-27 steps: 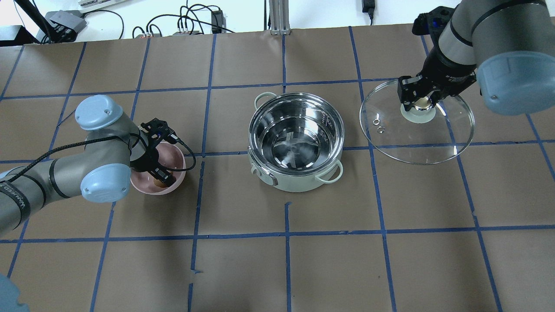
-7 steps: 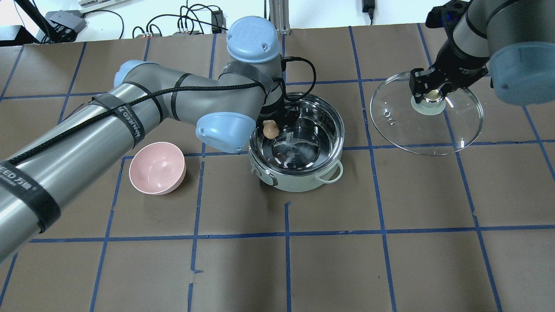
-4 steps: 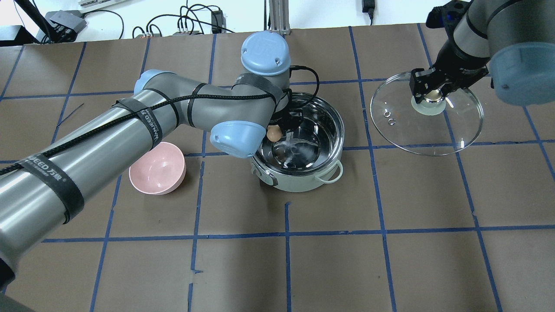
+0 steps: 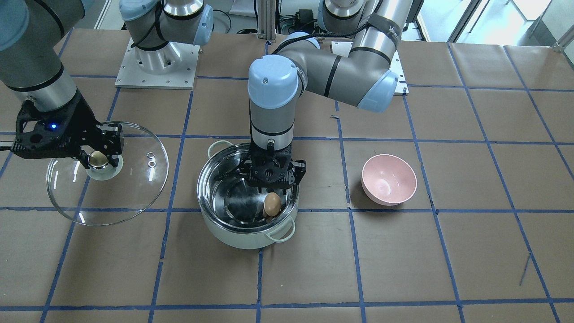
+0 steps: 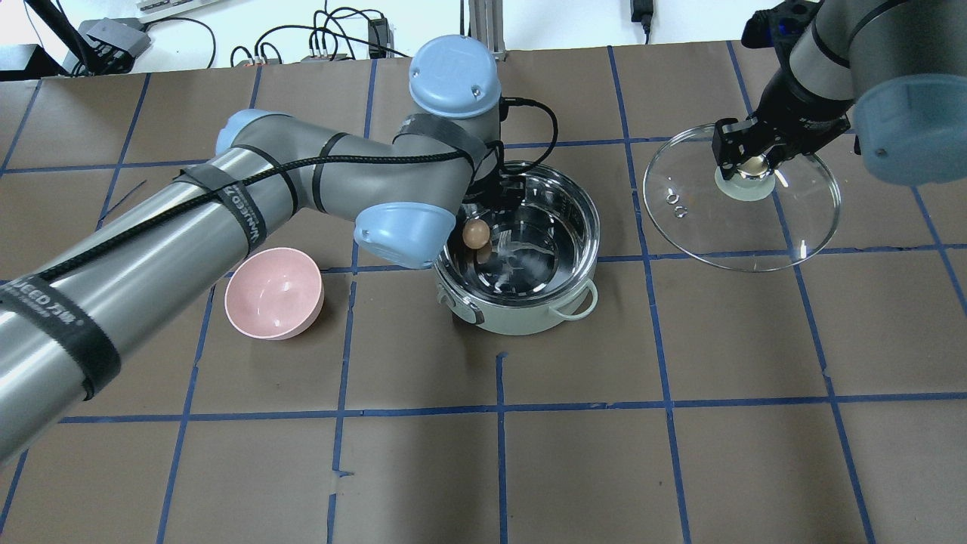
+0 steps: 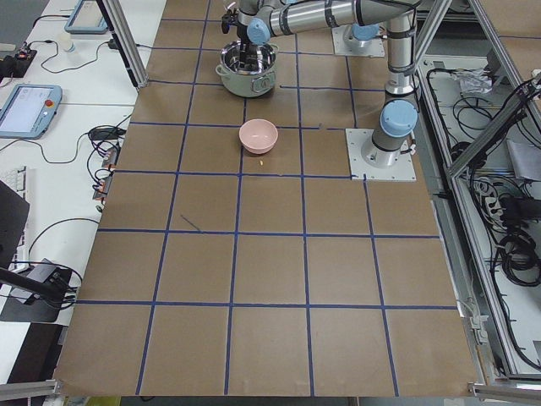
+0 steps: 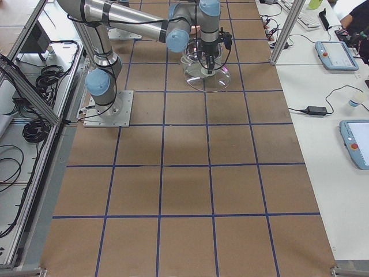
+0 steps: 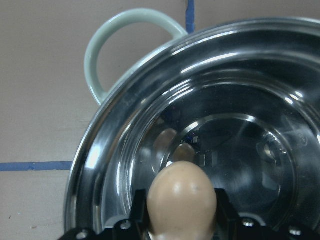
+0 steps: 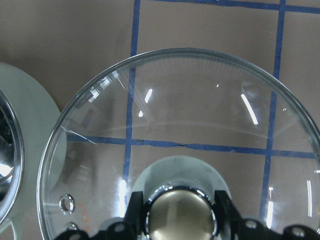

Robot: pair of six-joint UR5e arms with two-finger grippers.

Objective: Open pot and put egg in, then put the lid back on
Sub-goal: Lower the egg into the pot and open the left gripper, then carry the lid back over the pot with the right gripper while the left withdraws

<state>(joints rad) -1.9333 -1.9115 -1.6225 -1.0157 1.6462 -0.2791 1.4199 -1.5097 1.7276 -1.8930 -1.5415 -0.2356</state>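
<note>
We had L gripper (image 8: 181, 216) releasing egg (image 4: 271, 204) over open pot (image 5: 514, 321), mid-bench. R gripper (image 5: 748, 165) clamped lid (image 5: 755, 234) toward right edge. Our call: lift L gripper clear of pot, else lid blocked.

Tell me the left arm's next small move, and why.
Probably rise and move clear of the pot. The left gripper is letting go of the egg inside the rim of the pot, seemingly above its steel floor and near one wall. The right gripper holds the lid off to the side, so the opening is uncovered.
</note>
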